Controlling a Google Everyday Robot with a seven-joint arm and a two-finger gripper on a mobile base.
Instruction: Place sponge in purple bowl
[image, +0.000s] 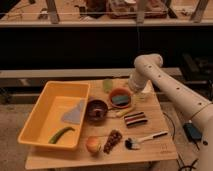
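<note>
Sponge (119, 99) lies in the orange bowl (112, 95), next to the purple bowl (89, 106)
Pincer (134, 94) at the orange bowl's right rim, over the surface (161, 119); open or closed, I cannot tell

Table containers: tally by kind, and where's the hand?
Bowls: 2 (purple bowl, orange bowl with the sponge in it)
Trays: 1 (yellow tray)
Total: 3
Hand: just right of the orange bowl.

One raised camera looks down on the table (161, 119) from nearby, gripper (132, 90) seemingly over its far side
</note>
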